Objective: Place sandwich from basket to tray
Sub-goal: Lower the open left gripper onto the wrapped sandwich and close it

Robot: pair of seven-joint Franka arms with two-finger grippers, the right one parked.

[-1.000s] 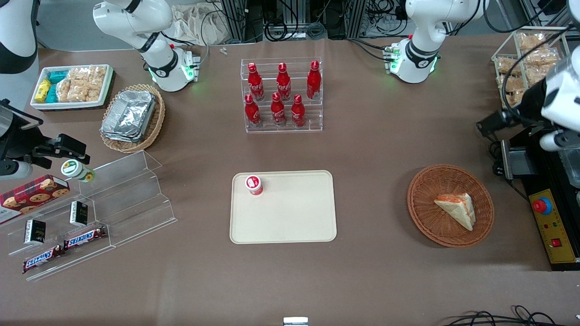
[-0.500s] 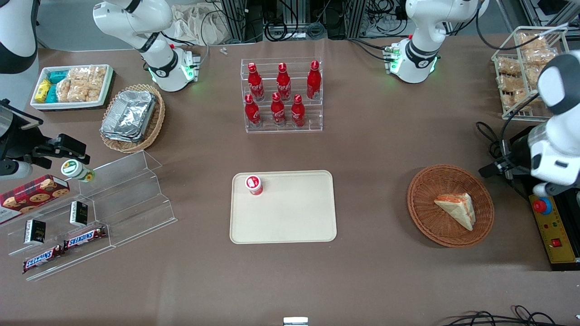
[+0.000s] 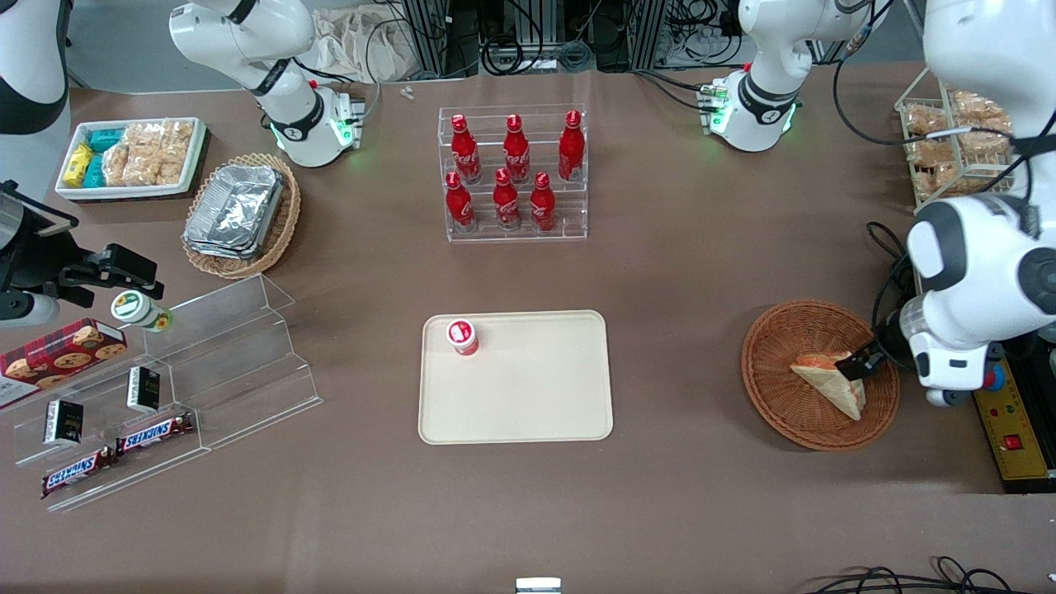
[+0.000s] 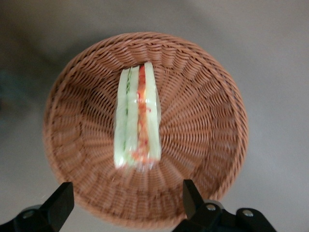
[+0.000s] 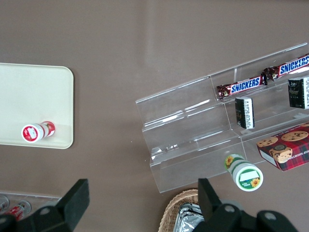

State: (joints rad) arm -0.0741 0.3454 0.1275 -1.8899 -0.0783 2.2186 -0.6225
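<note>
End effector now over the basket, sandwich not yet gripped.

A second ago the end effector (image 3: 858, 363) hung off by the table's edge at the working arm's end; it has since swung in and sits above the basket (image 3: 767, 388), over the sandwich (image 3: 829, 381). Fingers (image 4: 58, 205) stand apart, empty, straddling the basket's rim in the wrist view. Reads as approach done, descent next. Sandwich lies in the basket, toward its working-arm side. Wrist view shows the layered cut face up; long axis runs between the fingers, so closing would likely squeeze across the bread. Tray (image 3: 536, 412) waits mid-table, well apart, a small red cup (image 3: 463, 337) in one corner.
</note>
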